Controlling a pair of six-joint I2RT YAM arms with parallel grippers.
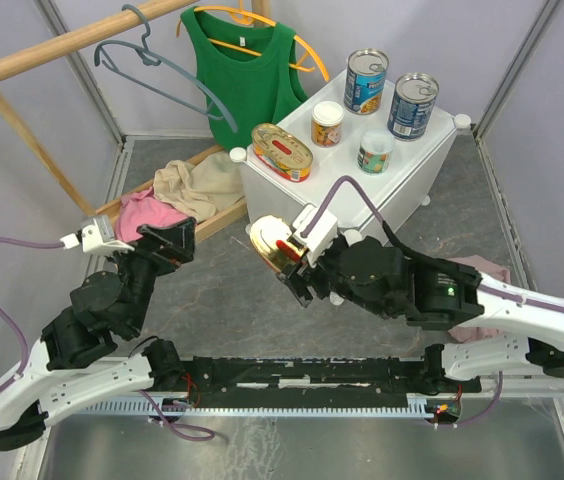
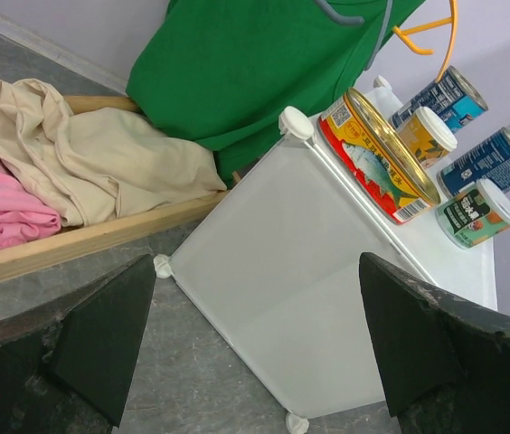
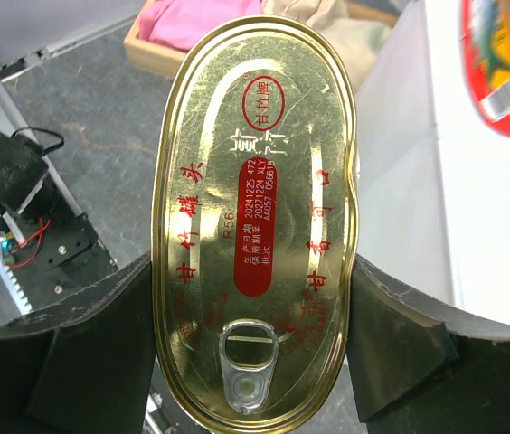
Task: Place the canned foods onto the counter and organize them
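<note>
The white counter point(image 1: 424, 160) carries two tall blue-labelled cans point(image 1: 366, 82) point(image 1: 413, 105), two small white-lidded cans point(image 1: 327, 124) point(image 1: 375, 152) and one flat oval gold tin point(image 1: 282, 152) at its near-left corner. My right gripper point(image 1: 284, 252) is shut on a second oval gold tin point(image 3: 259, 217), one finger on each long side, lid and pull tab facing the camera. It hangs just in front of the counter's near-left wall point(image 3: 418, 181), a little above the level of the top. My left gripper point(image 2: 259, 334) is open and holds nothing, facing the counter's side point(image 2: 273, 262) from the left.
A wooden tray point(image 1: 217, 215) with pink point(image 1: 142, 212) and beige clothes point(image 1: 197, 185) lies left of the counter. A green tank top point(image 1: 244, 70) on an orange hanger and a grey hanger point(image 1: 162, 65) hang from a wooden rail behind. Pink cloth point(image 1: 484, 270) lies under the right arm.
</note>
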